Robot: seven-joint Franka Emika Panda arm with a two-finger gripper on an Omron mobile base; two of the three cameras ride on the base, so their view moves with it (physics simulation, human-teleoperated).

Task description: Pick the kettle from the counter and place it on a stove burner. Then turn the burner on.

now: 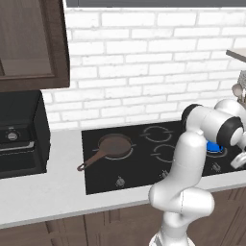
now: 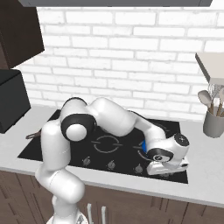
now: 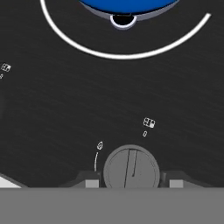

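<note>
Now the small bright blue rounded kettle [image 3: 127, 5] sits on a burner ring, spout toward the round grey knob [image 3: 131, 168], which the end effector [image 3: 131, 183] straddles, half-open.

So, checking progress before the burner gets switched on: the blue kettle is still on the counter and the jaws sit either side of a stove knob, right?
Not quite. The kettle is already on a stove burner, inside its white ring, as the hand view shows. The rest holds: the jaws sit either side of a stove knob.
</note>
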